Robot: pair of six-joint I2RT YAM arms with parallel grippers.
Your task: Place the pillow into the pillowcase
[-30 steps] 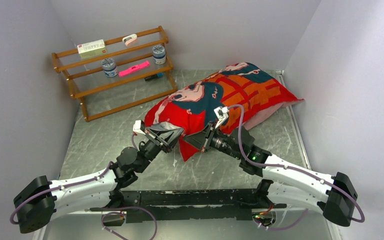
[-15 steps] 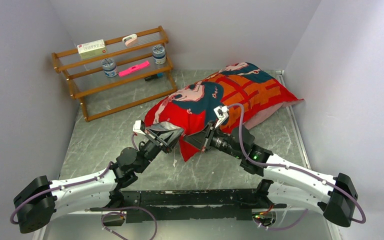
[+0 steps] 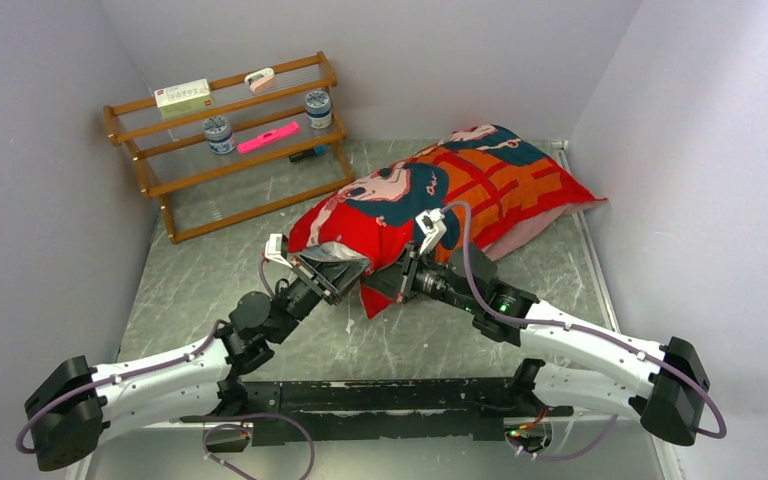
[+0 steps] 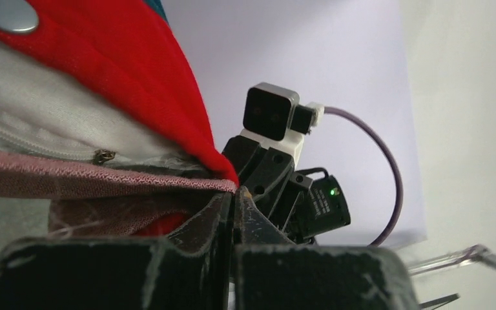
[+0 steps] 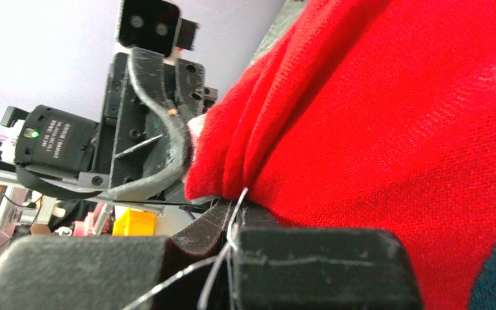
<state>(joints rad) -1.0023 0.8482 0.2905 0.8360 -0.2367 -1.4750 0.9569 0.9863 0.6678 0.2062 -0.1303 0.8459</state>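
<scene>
The red pillowcase (image 3: 440, 190) with teal-haired faces lies stuffed and diagonal across the table, its open end toward the arms. In the left wrist view the white pillow (image 4: 51, 123), with a zipper, shows inside the opening between the red top layer (image 4: 135, 71) and the pink hem (image 4: 103, 177). My left gripper (image 3: 360, 263) (image 4: 233, 200) is shut, with the pink hem's end reaching its tips. My right gripper (image 3: 370, 292) (image 5: 236, 208) is shut on a fold of the red pillowcase (image 5: 394, 116) at its near corner; a loose thread runs between its fingers. The two grippers sit close together.
A wooden rack (image 3: 225, 140) holding jars, a box and a pink item stands at the back left. Grey walls close in the table on the left, back and right. A metal snap (image 4: 8, 14) sits on the pillowcase's red edge.
My right gripper has barely moved with the pillowcase corner, still close to the left gripper. The left arm has barely shifted.
</scene>
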